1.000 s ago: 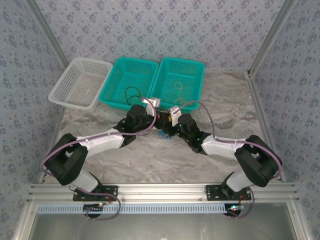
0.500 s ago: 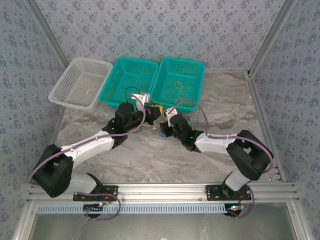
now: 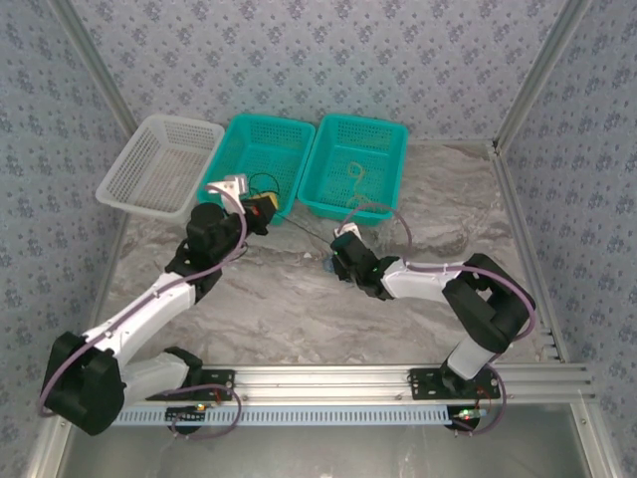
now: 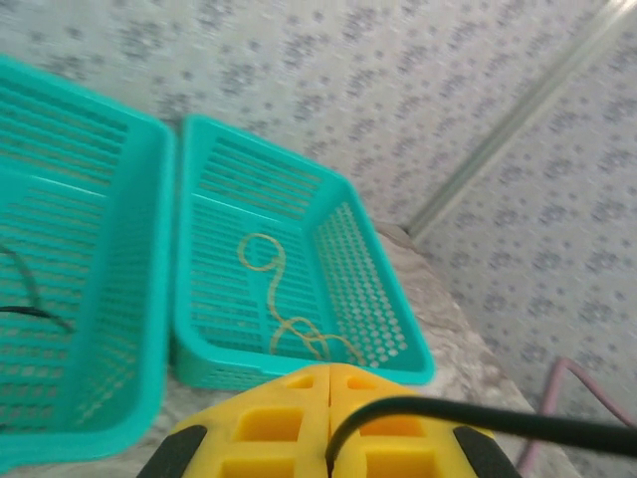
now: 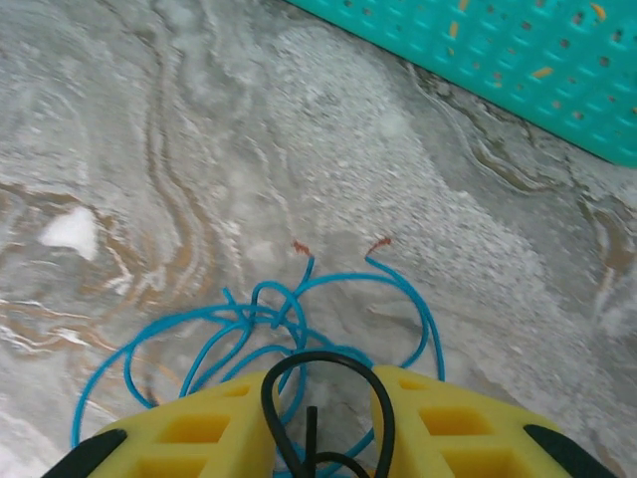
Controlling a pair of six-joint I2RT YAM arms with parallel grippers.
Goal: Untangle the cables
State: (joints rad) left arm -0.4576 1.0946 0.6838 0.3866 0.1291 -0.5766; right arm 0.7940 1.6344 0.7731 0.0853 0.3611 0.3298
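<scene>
My left gripper point(image 3: 265, 211) hangs just in front of the middle teal basket point(image 3: 269, 121). Its yellow fingers point(image 4: 269, 418) are shut on a black cable point(image 4: 498, 420) that runs off to the right toward my right gripper point(image 3: 331, 261). The right gripper point(image 5: 317, 383) sits low over the table, jaws apart. A loop of the black cable point(image 5: 324, 356) lies in the gap. A blue cable point(image 5: 271, 319) is tangled on the marble just ahead of it and passes under the fingers. Another black cable point(image 3: 262, 183) lies in the middle basket. A yellow cable point(image 4: 274, 289) lies in the right teal basket point(image 3: 363, 121).
A white basket point(image 3: 117, 191) stands at the back left beside the two teal ones. Patterned walls and metal posts close in the table on three sides. Bare marble tabletop point(image 3: 299, 319) stretches in front of both grippers.
The left arm has swung left and back toward the middle basket, drawing the black cable out away from the right gripper. The right gripper has come down to the blue cable.
</scene>
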